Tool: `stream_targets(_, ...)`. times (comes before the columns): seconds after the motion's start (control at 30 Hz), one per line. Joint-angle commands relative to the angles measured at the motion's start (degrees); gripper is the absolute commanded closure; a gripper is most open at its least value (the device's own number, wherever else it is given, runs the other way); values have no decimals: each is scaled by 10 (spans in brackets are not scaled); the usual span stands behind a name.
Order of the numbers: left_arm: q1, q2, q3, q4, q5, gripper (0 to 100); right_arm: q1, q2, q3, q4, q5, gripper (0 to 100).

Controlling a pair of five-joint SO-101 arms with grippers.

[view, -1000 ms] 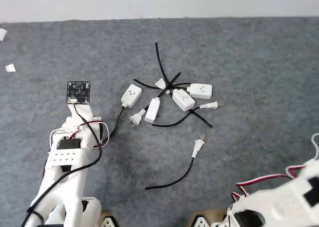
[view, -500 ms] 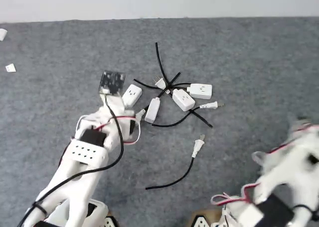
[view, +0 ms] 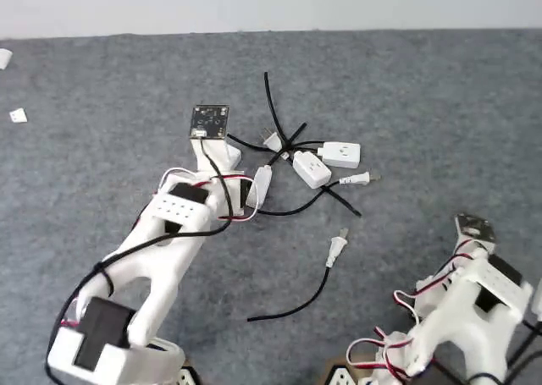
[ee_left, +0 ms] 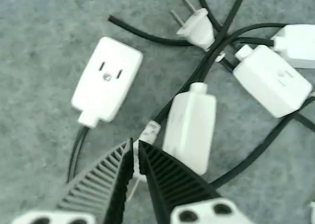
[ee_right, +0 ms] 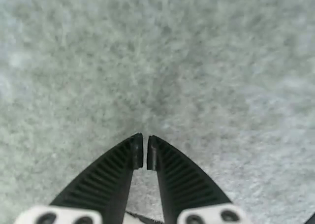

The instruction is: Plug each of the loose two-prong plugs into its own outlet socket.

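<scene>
Left hand (ee_left: 136, 146) forward, now over a plug (ee_left: 149, 132)

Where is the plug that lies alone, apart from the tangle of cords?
In the high view the lone two-prong plug lies on the grey carpet below the tangle, on the end of a curved black cord.

The left gripper (ee_left: 135, 147) is seen with its jaws nearly closed over a small plug (ee_left: 149, 131). It is flanked by an outlet socket (ee_left: 107, 79) and a white block (ee_left: 189, 128). A second plug (ee_left: 197, 29) is crossed by black cords (ee_left: 147, 35).
</scene>
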Motion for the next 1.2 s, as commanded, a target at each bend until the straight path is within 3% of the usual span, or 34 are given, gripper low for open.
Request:
stream_targets(0.0, 33, 23, -53, -42, 10, 987, 5, -17, -2, -6, -2, 981)
stream_targets(0.3, 48, 129, -144, -55, 11, 987, -22, -18, -2, -6, -2, 980)
stream_targets(0.43, 54, 140, -169, -13, 11, 987, -30, -18, -2, -6, -2, 980)
stream_targets(0.73, 189, 135, -166, 25, 6, 987, -37, -18, -2, -16, -2, 982)
stream_targets(1.0, 153, 135, -175, 51, 10, 987, -36, -18, -2, -16, -2, 983)
stream_targets(1.17, 172, 91, -173, 70, 6, 987, -39, -18, -2, -18, -18, 981)
